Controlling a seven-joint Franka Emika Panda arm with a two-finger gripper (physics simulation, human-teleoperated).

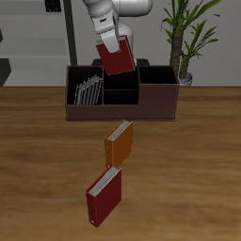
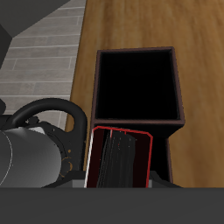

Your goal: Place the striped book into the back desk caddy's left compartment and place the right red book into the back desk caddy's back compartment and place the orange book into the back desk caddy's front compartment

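My gripper (image 1: 111, 42) is shut on the top edge of a dark red book (image 1: 116, 59), which hangs slightly tilted above the middle back part of the back desk caddy (image 1: 120, 109). The wrist view shows this book (image 2: 118, 159) edge-on beside an empty black-lined cell with a maroon wall (image 2: 179, 87). The striped book (image 1: 88, 89) stands inside the caddy's full-depth end cell. In front of the caddy, the orange book (image 1: 120, 143) stands upright on the table. A second red book (image 1: 104, 195) stands nearer the table's front edge.
A potted plant (image 1: 184, 38) stands behind the caddy's far end. The robot's base (image 2: 35, 144) shows close to the held book in the wrist view. Wooden tabletop (image 1: 188, 169) surrounds the two loose books.
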